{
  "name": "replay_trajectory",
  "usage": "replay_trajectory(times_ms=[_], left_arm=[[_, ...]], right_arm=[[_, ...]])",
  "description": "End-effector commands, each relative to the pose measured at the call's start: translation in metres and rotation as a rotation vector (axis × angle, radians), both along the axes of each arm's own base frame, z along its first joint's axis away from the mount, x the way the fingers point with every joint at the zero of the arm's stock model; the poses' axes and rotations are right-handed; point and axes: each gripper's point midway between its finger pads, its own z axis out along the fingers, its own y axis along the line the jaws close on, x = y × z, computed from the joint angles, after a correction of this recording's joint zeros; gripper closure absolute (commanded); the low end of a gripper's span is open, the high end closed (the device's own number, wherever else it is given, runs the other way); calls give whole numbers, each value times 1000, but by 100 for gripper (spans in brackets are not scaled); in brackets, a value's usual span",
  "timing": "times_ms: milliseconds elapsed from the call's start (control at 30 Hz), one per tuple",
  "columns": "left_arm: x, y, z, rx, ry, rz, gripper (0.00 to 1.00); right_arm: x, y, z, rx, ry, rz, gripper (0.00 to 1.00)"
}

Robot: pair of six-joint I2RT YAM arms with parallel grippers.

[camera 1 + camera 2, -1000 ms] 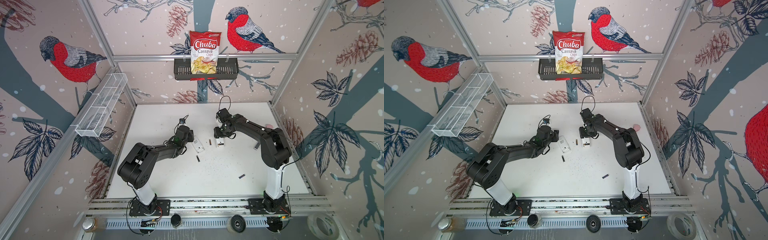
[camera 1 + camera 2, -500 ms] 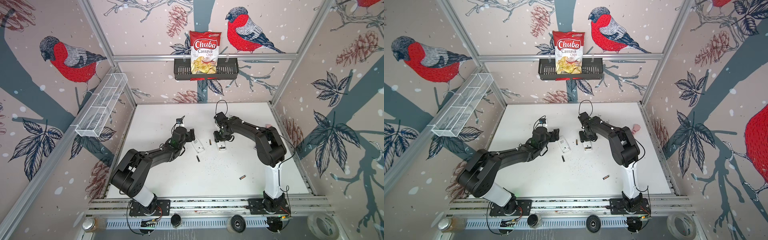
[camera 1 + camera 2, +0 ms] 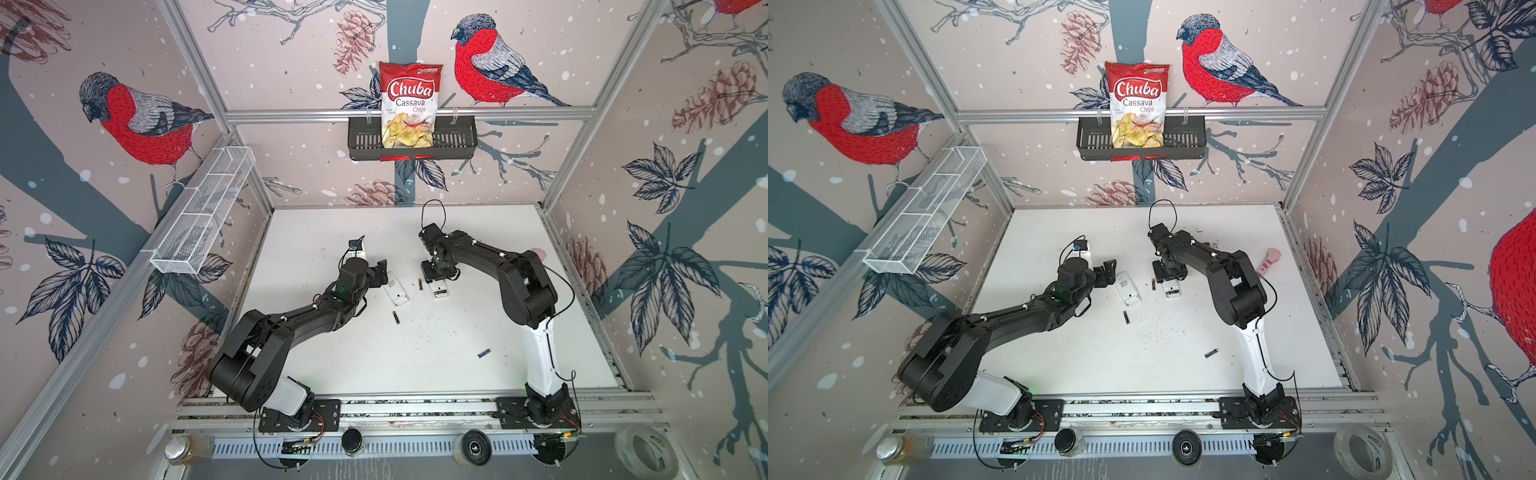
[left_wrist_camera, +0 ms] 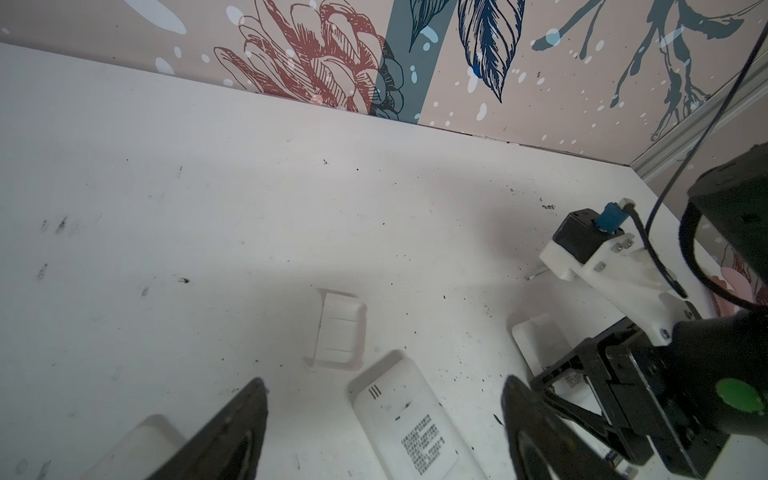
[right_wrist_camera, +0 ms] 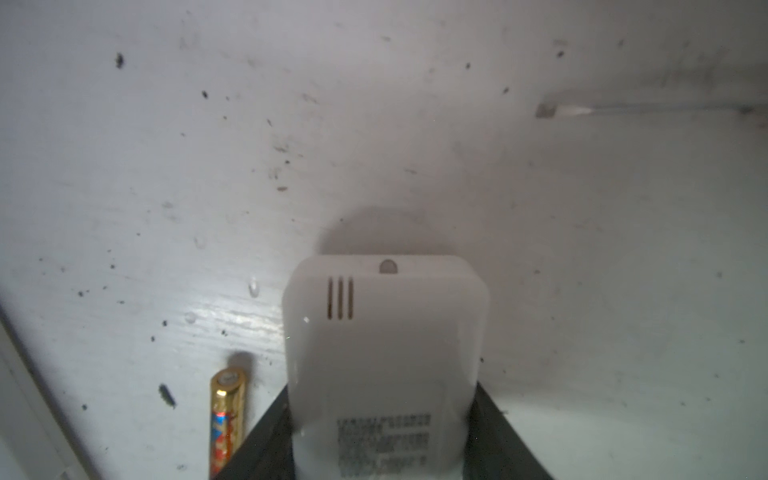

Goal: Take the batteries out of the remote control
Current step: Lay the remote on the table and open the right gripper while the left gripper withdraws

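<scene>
Clamping a remote (image 5: 386, 353) in the right gripper (image 5: 382, 390), just beside a gold-ended battery (image 5: 226, 411). Showing, in both top views only, a second battery (image 3: 396, 318) and a third battery (image 3: 1211, 353) loose on the table (image 3: 395, 374). Holding the left gripper (image 4: 382, 381) spread wide, empty, near another remote (image 4: 411, 432). Reaching inward, both elbows bent.

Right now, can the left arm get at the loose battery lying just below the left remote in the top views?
Probably yes. Its fingers stand open and empty by that remote, and the battery lies alone on bare table, nearer the arm's base; nothing blocks it.
</scene>
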Motion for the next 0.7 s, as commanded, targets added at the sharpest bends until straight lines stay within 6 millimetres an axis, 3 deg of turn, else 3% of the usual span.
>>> replay_trajectory(times_ms=[0, 367, 667], left_arm=[[1, -3, 12, -32, -36, -13, 13], [-3, -1, 21, -43, -58, -11, 13], [-4, -1, 21, -52, -58, -16, 13]], right_arm=[[-13, 2, -13, -34, 49, 21, 57], [-22, 37, -8, -4, 49, 82, 57], [-20, 29, -5, -15, 37, 72, 57]])
